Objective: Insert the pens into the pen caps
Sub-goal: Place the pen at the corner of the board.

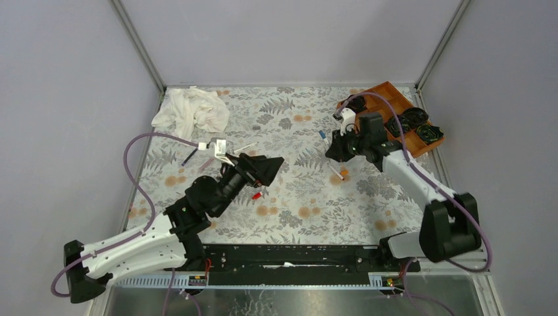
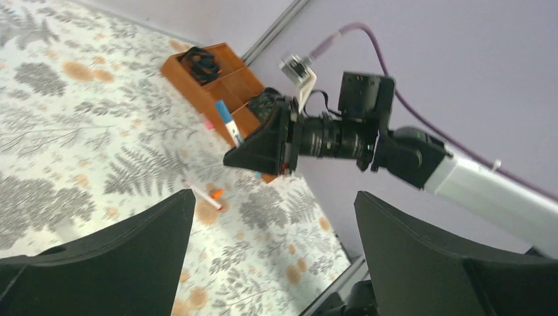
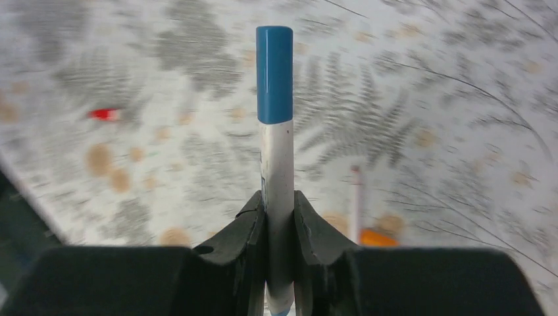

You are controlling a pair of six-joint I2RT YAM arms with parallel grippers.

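The mat (image 1: 303, 217) fills the table, walled at the left, top and right of the top view, with my arm bases along the bottom edge. A cloth (image 1: 191, 110) takes the upper left corner and a tray (image 1: 388, 92) the upper right, tight against the right wall. The widest free room is the lower middle of the mat, in front of the bases.

My left gripper (image 1: 266, 166) sits left of centre with its fingers spread wide and nothing between them. My right gripper (image 1: 333, 151) sits right of centre, just below and left of the tray, pinching the blue pen (image 3: 276, 164) by its white barrel.

That pen's long axis runs straight out from the jaws, toward the upper left in the top view. Its blue cap (image 3: 274, 72) is on the far end, away from my fingers.

A white pen (image 1: 339, 174) lies flat on the mat just below my right gripper. Loose pens (image 1: 189, 157) lie near the left edge, below the cloth. A red cap (image 1: 255, 195) rests on the mat just under my left gripper.
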